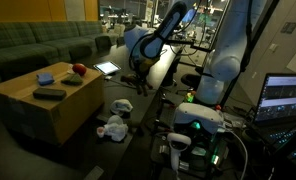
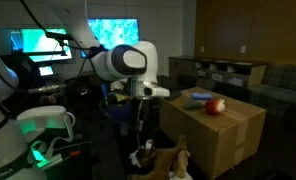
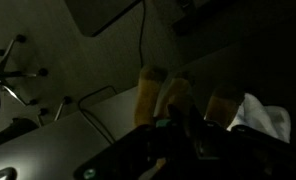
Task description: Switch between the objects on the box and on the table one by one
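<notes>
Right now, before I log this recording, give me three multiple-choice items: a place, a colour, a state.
1. Where is the apple? A on the cardboard box; B on the sofa; C in the jaws.
2. The flat pad beside it is: A yellow; B blue; C green.
3. The laptop screen is: A dark; B folded shut; C lit.
Answers: A, it rests on the box top; B, it shows blue in both exterior views; C, windows glow on it.
</notes>
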### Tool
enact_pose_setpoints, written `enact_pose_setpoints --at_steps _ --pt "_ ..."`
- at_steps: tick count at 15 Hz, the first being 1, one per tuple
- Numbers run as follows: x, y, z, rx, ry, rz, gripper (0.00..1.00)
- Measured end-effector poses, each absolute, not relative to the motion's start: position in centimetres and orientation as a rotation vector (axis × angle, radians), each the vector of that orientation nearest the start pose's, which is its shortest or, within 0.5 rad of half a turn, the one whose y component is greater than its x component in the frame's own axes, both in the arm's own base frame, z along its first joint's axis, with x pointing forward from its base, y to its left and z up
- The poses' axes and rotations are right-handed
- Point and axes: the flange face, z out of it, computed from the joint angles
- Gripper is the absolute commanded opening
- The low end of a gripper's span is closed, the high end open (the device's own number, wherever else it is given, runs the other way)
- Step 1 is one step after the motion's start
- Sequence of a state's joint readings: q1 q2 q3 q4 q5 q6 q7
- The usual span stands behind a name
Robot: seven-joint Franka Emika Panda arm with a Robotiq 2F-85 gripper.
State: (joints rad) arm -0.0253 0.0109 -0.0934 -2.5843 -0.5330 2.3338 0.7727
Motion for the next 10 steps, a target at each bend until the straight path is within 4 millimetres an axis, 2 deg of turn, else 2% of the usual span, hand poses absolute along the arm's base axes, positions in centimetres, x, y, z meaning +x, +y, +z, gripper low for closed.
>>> enact_pose_setpoints --at_steps 2,5,10 --pt "39.8 -7.6 20.6 -3.399 0.842 0.272 0.11" --pt "39.5 -10.0 16.8 -3.348 0.892 0.284 0.11" --pt "42.0 -12.5 13.2 -3.343 0.934 0.247 0.11"
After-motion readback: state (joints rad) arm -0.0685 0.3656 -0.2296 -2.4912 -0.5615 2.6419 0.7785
